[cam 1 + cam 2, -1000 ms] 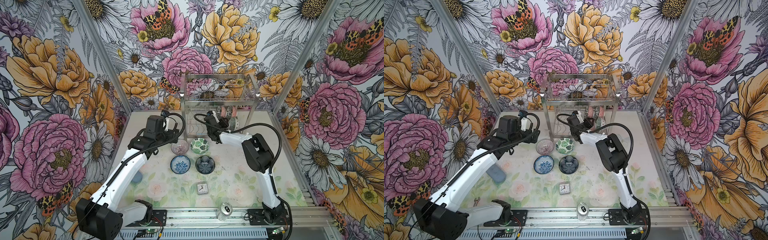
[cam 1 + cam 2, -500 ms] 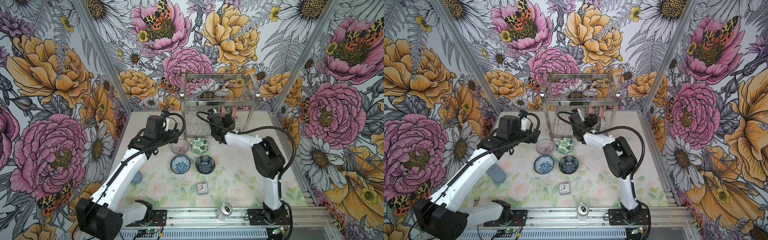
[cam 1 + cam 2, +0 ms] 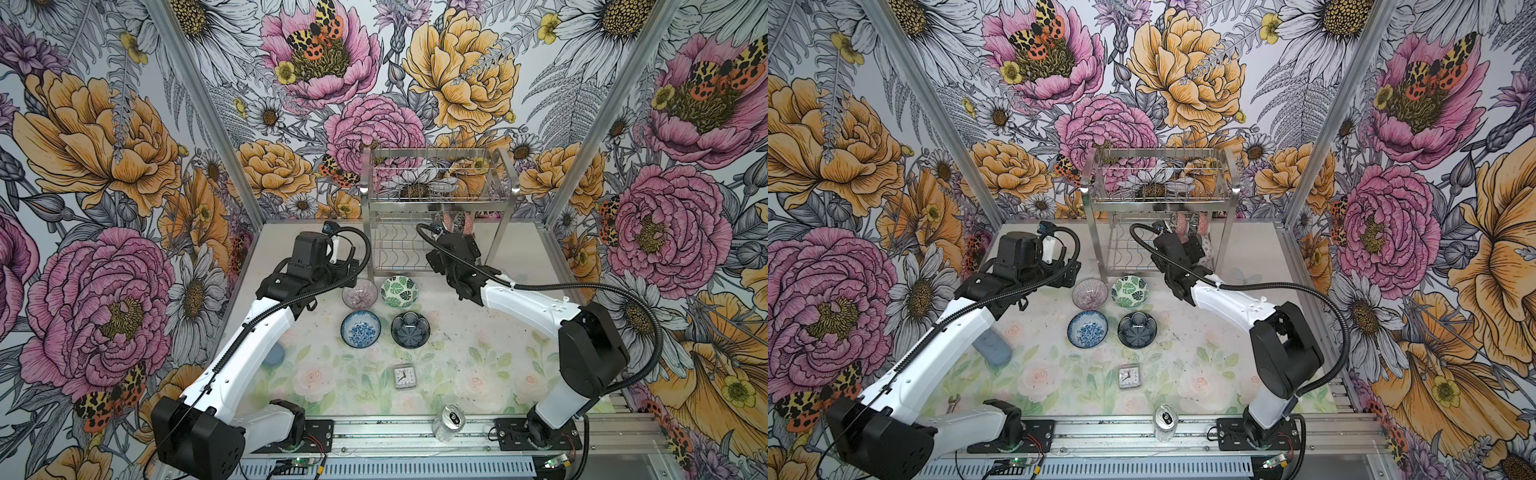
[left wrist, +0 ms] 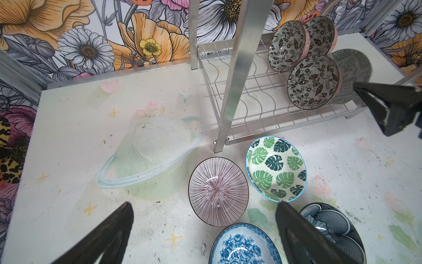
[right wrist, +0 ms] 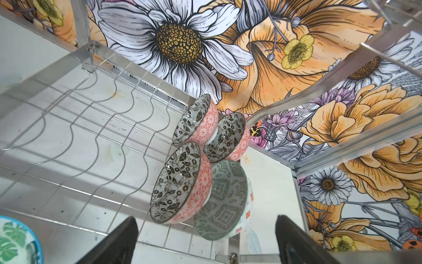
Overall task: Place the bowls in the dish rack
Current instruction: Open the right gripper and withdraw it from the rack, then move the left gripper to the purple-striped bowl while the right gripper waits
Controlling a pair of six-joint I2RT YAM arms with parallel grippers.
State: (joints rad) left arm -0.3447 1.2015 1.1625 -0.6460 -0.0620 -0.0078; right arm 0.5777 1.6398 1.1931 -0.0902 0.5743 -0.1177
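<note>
Room on dish rack (image 4: pixel 237 68) beside four bowls (image 4: pixel 312 82)

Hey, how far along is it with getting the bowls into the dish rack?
Roughly halfway. Done: three black-and-white floral bowls and the green geometric bowl stand on edge in the dish rack, lower tier. In hand: nothing; the right gripper is open at the rack, the left gripper open over the table. Left there: the pink striped bowl, green leaf bowl, blue floral bowl and dark blue bowl.
</note>
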